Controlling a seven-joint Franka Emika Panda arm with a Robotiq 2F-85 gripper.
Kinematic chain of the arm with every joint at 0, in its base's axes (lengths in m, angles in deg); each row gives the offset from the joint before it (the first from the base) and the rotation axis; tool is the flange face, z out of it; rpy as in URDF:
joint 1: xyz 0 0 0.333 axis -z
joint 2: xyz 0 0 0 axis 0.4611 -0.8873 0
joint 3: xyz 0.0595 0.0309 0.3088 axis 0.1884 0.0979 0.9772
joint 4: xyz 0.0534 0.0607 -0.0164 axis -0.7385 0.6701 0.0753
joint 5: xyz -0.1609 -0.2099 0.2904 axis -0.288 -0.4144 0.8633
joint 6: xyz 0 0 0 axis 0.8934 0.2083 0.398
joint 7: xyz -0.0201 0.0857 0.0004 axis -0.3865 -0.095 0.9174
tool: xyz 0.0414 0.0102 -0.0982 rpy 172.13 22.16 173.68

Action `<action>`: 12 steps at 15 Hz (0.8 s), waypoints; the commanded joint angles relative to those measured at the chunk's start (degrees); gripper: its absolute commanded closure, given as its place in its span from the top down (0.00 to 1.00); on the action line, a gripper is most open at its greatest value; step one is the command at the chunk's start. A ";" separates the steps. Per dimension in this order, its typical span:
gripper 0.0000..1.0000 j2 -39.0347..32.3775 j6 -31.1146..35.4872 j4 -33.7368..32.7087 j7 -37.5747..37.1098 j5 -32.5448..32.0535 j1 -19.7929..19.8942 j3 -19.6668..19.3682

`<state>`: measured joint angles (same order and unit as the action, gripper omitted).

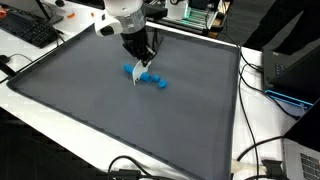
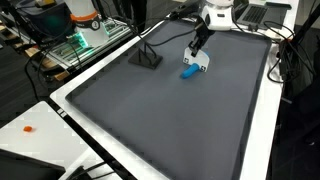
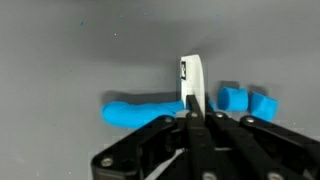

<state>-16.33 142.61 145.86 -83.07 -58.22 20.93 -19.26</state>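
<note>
My gripper (image 3: 196,116) is shut on a thin white blade-like tool (image 3: 192,78) that points down at the dark grey mat (image 1: 120,110). In the wrist view a long blue dough-like strip (image 3: 140,112) lies left of the blade, and two small blue chunks (image 3: 232,98) (image 3: 263,103) lie right of it. In both exterior views the gripper (image 1: 141,56) (image 2: 197,46) hangs over the blue pieces (image 1: 150,78) (image 2: 187,72), with the white tool (image 1: 136,76) (image 2: 201,62) reaching down to them. I cannot tell whether the blade touches the dough.
The mat has a raised black rim (image 1: 238,110) on a white table. A keyboard (image 1: 30,30) lies past one corner. A small black block (image 2: 147,58) stands on the mat near the gripper. Cables (image 1: 262,150) and electronics (image 2: 70,40) surround the table. A small orange object (image 2: 28,128) lies on the table.
</note>
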 commanded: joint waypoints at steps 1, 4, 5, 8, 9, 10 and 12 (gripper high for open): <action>0.01 0.10 -1.34 2.18 0.73 2.85 1.11 1.06; 0.01 0.54 -2.15 2.42 0.29 2.47 0.93 0.76; 0.01 0.67 -2.49 2.46 0.85 2.97 1.15 1.05; 0.01 1.07 -4.14 2.69 1.40 3.11 1.13 1.40; 0.01 1.17 -4.37 2.81 1.37 3.01 1.03 1.43; 0.01 1.38 -3.88 3.02 1.81 3.05 1.07 1.61; 0.01 1.56 -3.80 3.10 1.44 2.59 0.87 1.52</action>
<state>-15.67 139.72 146.73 -82.69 -56.77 21.38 -18.40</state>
